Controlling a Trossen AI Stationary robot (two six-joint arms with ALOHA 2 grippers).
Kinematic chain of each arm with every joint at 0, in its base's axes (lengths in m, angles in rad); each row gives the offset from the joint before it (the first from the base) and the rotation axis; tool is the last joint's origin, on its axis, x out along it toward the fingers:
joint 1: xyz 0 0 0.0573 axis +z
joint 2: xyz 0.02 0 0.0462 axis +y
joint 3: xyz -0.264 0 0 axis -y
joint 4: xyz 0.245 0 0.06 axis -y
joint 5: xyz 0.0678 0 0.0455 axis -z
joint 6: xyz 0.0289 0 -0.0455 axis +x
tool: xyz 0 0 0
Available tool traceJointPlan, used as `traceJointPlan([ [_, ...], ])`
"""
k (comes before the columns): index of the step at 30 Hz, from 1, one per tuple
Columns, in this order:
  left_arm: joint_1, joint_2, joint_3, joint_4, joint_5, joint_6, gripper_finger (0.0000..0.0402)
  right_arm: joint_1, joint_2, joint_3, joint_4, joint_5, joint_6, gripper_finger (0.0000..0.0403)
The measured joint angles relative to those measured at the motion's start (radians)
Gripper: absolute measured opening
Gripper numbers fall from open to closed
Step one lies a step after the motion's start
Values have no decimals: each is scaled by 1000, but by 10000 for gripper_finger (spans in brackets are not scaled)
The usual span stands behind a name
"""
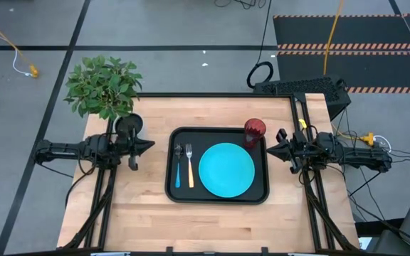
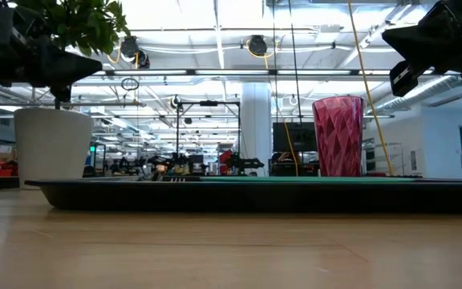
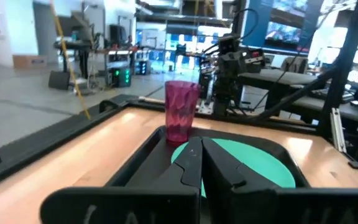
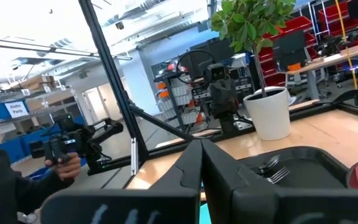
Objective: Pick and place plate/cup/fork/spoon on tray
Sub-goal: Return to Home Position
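The black tray (image 1: 173, 186) lies at the table's middle. On it lie the turquoise plate (image 1: 226, 169), the blue-handled spoon (image 1: 178, 167) and the yellow-handled fork (image 1: 189, 168) side by side at its left. The dark red cup (image 1: 255, 132) stands upright in the tray's far right corner. It also shows in the low view (image 2: 339, 136) and the left wrist view (image 3: 181, 112). My left gripper (image 1: 149, 145) is shut and empty, above the table left of the tray. My right gripper (image 1: 269, 148) is shut and empty, just right of the tray.
A green plant (image 1: 104, 87) in a pot stands at the table's far left corner, behind my left arm. Black frame rails run along the table's far and right edges. Bare wood lies in front of the tray. A person holding a device shows in the right wrist view (image 4: 17, 180).
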Motion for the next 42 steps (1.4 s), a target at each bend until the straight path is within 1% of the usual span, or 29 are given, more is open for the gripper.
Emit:
traceJointPlan([
  [4,0,0,0,45,73,52,6,0,0,0,0,-2,-3,0],
  [6,1,0,0,55,97,58,5,0,0,0,4,-28,-23,0],
  [9,4,0,0,55,101,58,2,0,0,0,19,-106,-66,0],
  [12,15,0,0,55,103,58,8,0,0,-1,24,-173,-98,0],
  [15,27,0,0,41,101,91,18,0,0,-1,20,-196,-139,0],
  [18,44,0,0,11,54,102,18,0,0,-1,19,-174,-173,0],
  [20,54,0,0,4,41,92,15,0,0,-4,19,-155,-180,0],
  [24,64,1,0,-3,42,68,8,0,0,-5,9,-81,-133,0],
  [28,65,1,0,-3,42,70,5,0,0,-5,-26,-80,-118,0],
  [32,66,1,0,0,42,51,16,0,0,-5,-75,-76,-70,0],
  [35,66,1,0,3,42,30,19,2,1,-5,-137,-25,-32,0],
  [39,66,1,0,3,42,2,11,33,1,-5,-113,-16,2,0],
  [42,66,1,0,3,42,-14,4,73,5,-5,-143,56,35,0],
])
